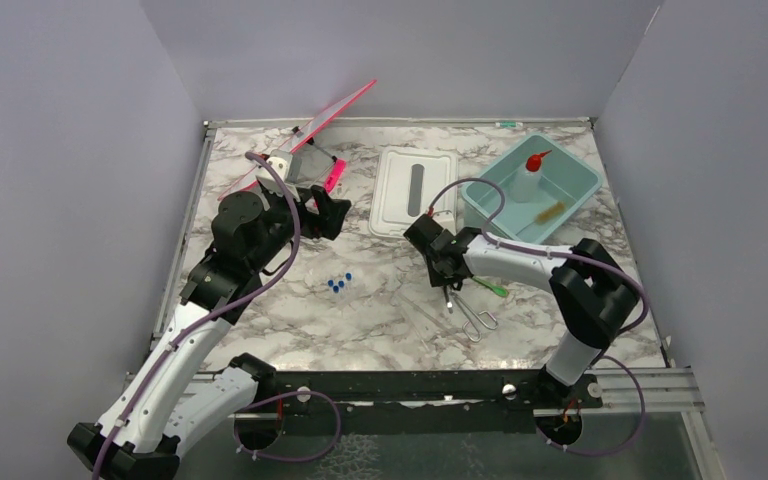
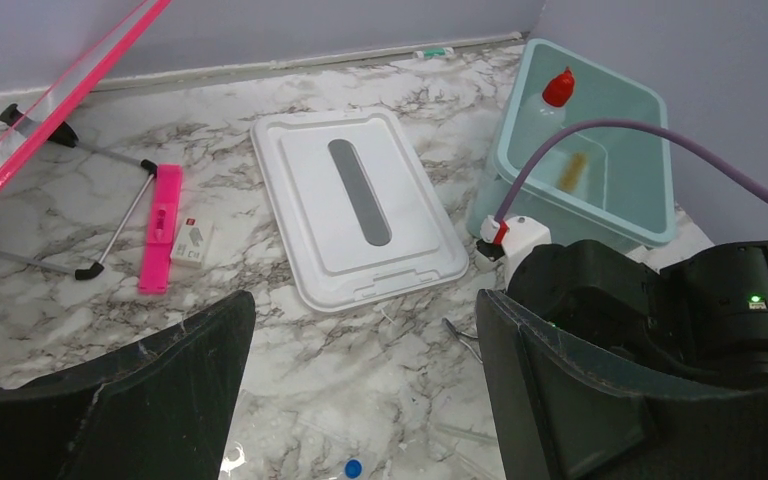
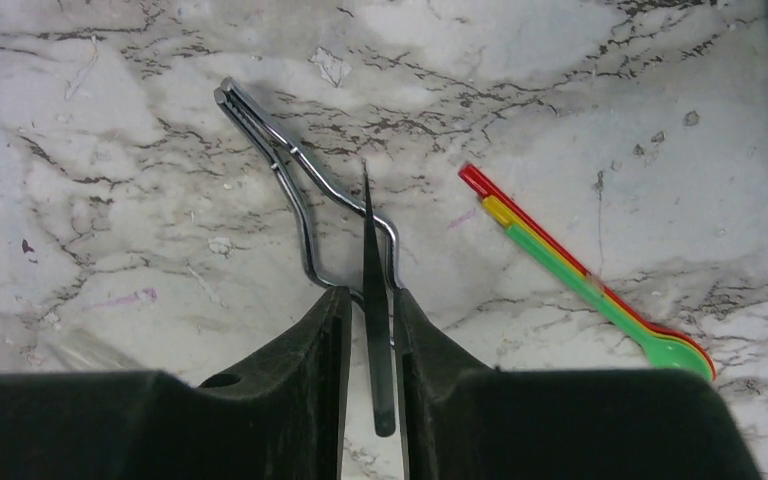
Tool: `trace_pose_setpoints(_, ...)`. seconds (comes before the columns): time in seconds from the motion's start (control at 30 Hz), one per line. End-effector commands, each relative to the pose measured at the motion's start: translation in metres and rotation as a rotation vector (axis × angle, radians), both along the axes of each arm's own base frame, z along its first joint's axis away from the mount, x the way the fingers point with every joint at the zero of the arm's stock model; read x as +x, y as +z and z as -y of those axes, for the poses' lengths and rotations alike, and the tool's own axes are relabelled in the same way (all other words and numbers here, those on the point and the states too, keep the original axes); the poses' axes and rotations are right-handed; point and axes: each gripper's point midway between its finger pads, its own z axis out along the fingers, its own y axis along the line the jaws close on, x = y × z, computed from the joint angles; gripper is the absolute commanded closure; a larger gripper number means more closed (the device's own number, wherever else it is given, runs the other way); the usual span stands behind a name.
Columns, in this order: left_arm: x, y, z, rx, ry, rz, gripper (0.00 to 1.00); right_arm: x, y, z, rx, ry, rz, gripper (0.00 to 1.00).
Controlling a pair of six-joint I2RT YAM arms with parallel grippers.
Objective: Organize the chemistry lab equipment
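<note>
My right gripper is low over the marble, its jaws narrowed around the dark metal tweezers with a thin gap on each side. The tweezers lie across the wire clamp. A stack of green, yellow and red plastic spoons lies to the right. From above, the right gripper is left of the spoons. My left gripper hovers open and empty, wide apart in its own view. Blue tube caps lie mid-table. The white squeeze bottle and brush are inside the teal tub.
A white rectangular lid lies flat left of the tub. A pink-edged stand with metal legs and a pink bar occupies the back left. Grey walls enclose the table on three sides.
</note>
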Motion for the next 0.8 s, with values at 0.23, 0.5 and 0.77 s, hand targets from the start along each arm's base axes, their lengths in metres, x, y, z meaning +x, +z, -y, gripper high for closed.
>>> trace_pose_setpoints(0.23, 0.004, 0.0, -0.003, 0.021, 0.025, 0.004, 0.16, 0.018, -0.013, -0.019, 0.025, 0.021, 0.035, 0.84)
trace_pose_setpoints(0.5, 0.006, -0.003, -0.004, 0.029, 0.032, -0.003, 0.17, 0.02, 0.003, -0.031, 0.086, 0.068, 0.051, 0.92)
trace_pose_setpoints(0.77, 0.006, -0.004, -0.004, 0.031, 0.032, -0.005, 0.16, 0.017, 0.03, -0.06, 0.242, 0.149, 0.041, 0.92)
